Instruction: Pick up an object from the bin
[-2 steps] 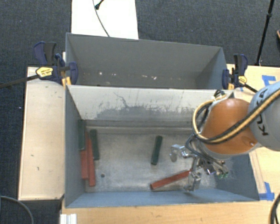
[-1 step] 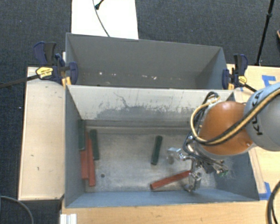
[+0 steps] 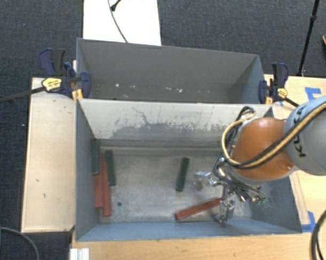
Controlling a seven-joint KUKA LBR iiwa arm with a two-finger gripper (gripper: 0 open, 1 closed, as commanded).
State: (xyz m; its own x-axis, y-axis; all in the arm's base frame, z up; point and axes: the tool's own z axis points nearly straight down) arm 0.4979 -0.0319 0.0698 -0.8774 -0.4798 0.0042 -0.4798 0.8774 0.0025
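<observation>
Pincer (image 3: 225,211) sat low over the near-right floor of the grey bin (image 3: 163,121), right at the right end of a red-brown stick (image 3: 195,210). Whether it was released or clenched, cannot tell: its metal parts ran together with the stick's end, and nothing read plainly as gripped. That stick lay flat on the floor, slanted, left end nearer the front wall, right end under the pincer. Judged stiff and light, likely wood or plastic, a thin flat bar, not fragile, maybe a bit slick. Best hold would probably be across its narrow width nearer the middle; taken at the very end it would likely droop or twist out. Lying flush on the floor could also make getting under its edges awkward. A dark green stick (image 3: 181,174) lay just beyond it, apart, nearly upright in the view. More red sticks (image 3: 100,186) and green sticks (image 3: 109,168) lined the left wall, well apart from the pincer, exact count hard to make out. The orange cover (image 3: 264,149) and its cables (image 3: 238,135) hid the wrist and the bin's right rear floor. A small greenish bit (image 3: 259,199) beside the pincer was unclear, part or thing.
</observation>
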